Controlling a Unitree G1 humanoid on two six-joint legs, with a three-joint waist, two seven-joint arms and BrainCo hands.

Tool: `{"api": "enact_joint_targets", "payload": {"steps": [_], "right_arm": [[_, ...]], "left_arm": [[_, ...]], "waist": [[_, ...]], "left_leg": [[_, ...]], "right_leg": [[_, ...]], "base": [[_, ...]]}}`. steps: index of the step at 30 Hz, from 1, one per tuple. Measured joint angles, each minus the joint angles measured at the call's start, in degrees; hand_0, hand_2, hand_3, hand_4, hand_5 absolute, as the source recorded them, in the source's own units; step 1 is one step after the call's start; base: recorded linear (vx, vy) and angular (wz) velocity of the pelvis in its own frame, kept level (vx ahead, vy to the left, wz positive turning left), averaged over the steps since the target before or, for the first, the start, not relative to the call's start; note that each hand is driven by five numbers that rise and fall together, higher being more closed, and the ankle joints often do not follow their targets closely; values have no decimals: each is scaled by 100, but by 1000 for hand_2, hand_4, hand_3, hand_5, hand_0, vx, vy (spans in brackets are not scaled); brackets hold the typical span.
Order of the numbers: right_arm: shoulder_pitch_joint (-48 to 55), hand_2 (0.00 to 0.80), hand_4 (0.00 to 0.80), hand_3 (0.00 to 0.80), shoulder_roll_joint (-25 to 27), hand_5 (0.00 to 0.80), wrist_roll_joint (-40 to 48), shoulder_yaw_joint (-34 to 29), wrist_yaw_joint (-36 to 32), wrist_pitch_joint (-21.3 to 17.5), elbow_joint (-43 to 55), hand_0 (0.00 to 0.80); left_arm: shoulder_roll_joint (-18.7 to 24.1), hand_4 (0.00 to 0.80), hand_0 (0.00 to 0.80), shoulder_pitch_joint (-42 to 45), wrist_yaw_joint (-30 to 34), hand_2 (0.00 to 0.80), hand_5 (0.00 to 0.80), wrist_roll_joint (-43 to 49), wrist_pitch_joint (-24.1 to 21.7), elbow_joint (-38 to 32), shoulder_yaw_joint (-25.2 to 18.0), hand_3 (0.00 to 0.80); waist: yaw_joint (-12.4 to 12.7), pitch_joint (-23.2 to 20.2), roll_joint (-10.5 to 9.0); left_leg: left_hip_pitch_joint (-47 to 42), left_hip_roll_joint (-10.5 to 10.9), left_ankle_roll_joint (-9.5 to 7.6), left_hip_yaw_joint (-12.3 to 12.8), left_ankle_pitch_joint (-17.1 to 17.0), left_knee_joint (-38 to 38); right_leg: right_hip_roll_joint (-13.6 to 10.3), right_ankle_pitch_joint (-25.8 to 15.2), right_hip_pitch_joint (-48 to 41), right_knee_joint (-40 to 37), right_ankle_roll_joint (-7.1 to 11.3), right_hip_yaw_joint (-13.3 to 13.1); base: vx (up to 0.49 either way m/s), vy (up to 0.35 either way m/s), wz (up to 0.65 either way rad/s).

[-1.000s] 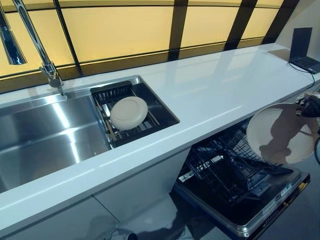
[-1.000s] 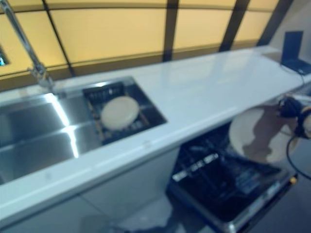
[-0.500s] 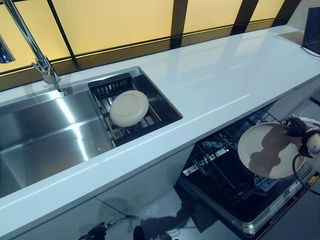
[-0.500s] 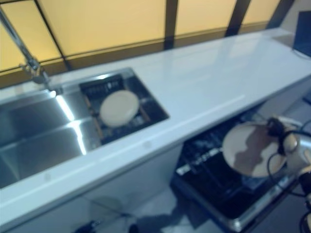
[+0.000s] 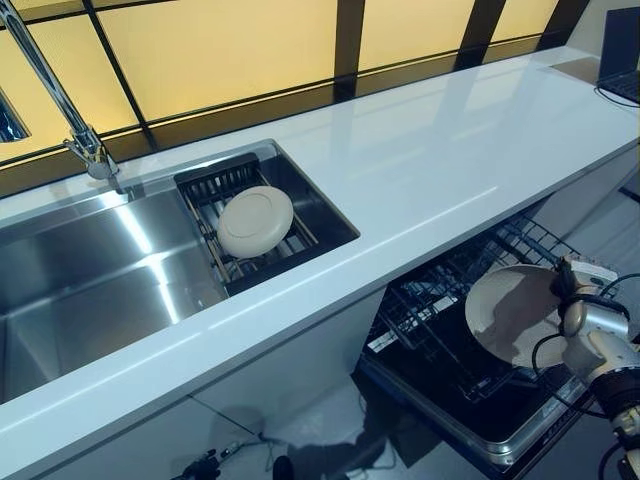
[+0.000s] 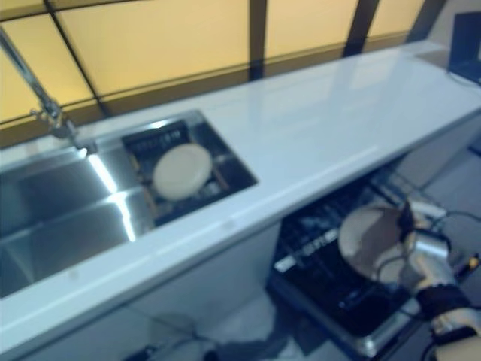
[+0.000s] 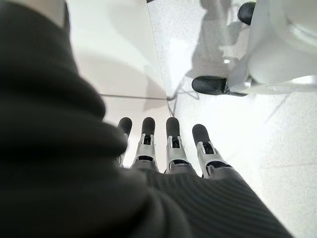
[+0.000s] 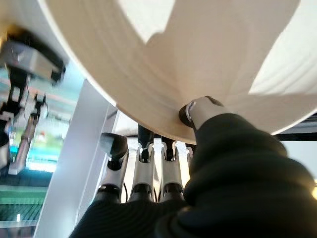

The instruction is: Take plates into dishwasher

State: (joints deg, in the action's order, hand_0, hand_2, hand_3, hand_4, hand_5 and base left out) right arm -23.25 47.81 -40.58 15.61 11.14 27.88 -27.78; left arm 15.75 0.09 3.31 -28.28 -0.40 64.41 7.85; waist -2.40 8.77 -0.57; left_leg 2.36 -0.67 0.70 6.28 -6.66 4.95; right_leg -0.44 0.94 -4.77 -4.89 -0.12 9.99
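Note:
My right hand (image 5: 583,308) grips a cream plate (image 5: 512,314) by its rim, holding it tilted just above the open dishwasher's lower rack (image 5: 432,305). In the right wrist view the thumb (image 8: 199,110) presses on the plate (image 8: 208,54) and the fingers (image 8: 144,171) lie under its edge. A second cream plate (image 5: 255,220) lies upside down on the black rack (image 5: 215,185) in the sink. The left hand (image 7: 171,148) hangs over the floor, fingers straight and holding nothing.
The white counter (image 5: 450,165) runs above the dishwasher, whose door (image 5: 500,432) lies folded down. The steel sink (image 5: 90,270) and faucet (image 5: 85,140) are at the left. A laptop (image 5: 622,50) sits at the counter's far right end.
The right hand has brought the plate down and a little leftward, from beside the counter edge to just over the dishwasher rack. The view has shifted as well.

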Motion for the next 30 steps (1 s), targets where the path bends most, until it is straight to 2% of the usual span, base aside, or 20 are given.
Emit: {"api": "enact_joint_targets", "payload": {"steps": [7,15,22,30], "right_arm": [[420,800,800,800,-368,800,-99,-144,568,0,274,800],[533,800,800,800,-468,800,-99,-141,1068,-6,270,800],[559,800,800,800,-636,800,-98,-96,1221,-1,210,800],[541,800,800,800,-733,800,-93,233,1292,11,59,800]], "left_arm": [[-75,0,0,67,-43,0,0,0,2,-27,-4,0],[-126,0,0,146,-117,0,0,-1,1,-30,20,0],[-129,0,0,203,-118,0,0,0,0,-33,64,0],[-128,0,0,225,-118,0,0,-4,0,-33,67,0]], "waist": [[9,-8,33],[18,-44,107],[22,-62,131],[41,-76,148]], "left_leg": [[-17,2,-1,-3,1,3],[-64,-5,2,-4,5,7],[-60,-4,3,-6,5,5],[-56,-3,3,-13,5,5]], "right_leg": [[-2,0,-21,0,1,-4],[3,2,-57,-9,3,-5],[3,0,-62,-1,0,-5],[2,1,-59,-2,0,0]], "base": [[15,8,0],[0,0,0],[0,0,0],[0,0,0]]}}
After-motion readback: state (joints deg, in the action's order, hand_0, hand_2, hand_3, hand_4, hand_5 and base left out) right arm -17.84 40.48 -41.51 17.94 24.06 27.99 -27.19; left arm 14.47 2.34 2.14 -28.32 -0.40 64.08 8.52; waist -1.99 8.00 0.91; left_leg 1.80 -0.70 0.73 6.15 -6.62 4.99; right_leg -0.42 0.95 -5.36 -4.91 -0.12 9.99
